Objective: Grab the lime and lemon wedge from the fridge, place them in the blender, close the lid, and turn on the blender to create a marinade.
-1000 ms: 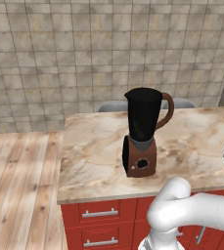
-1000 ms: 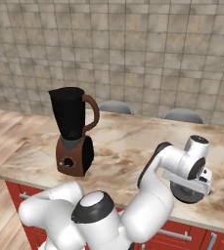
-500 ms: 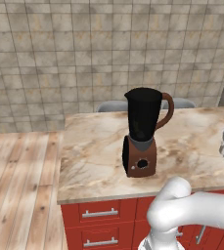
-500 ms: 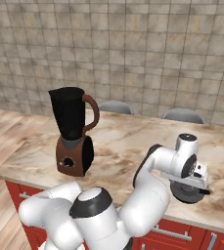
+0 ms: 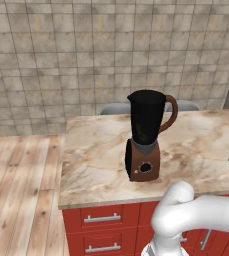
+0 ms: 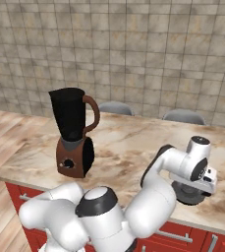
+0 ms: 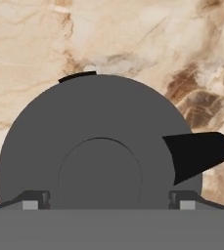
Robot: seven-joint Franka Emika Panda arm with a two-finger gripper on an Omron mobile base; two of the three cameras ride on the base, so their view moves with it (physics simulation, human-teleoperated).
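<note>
Dark grey and round, the lid [image 7: 100,156] lies flat on the marble counter [image 6: 133,142], its raised centre disc directly under the hand camera. A black tapered tab juts from its rim at about 3 o'clock in the hand view. In the right base view we see the lid [image 6: 188,193] partly showing beneath the hand, near the counter's front edge.

The gripper [image 7: 106,199] hangs straight above the lid, pointing down. Its two fingertips [image 7: 33,200] stand far apart, one at each side of the centre disc, so we record the claw as wide open, with nothing between the jaws. We cannot tell whether the tips touch the lid.

The arm rises from the base, bends forward at the elbow and folds the wrist down over the lid; in the right base view the hand [image 6: 197,170] sits at roughly 4 o'clock from the frame's centre. In the left base view a sliver of the hand shows at the 3 o'clock edge.

The blender [image 5: 147,134] stands upright on the same counter, well apart from the lid, black jug open at the top, brown handle turned toward the lid's side, dark knob facing the front edge. Red drawers [image 5: 103,232] sit beneath the counter; two grey chair backs [image 6: 115,108] show behind it against the tiled wall [image 5: 111,50].
</note>
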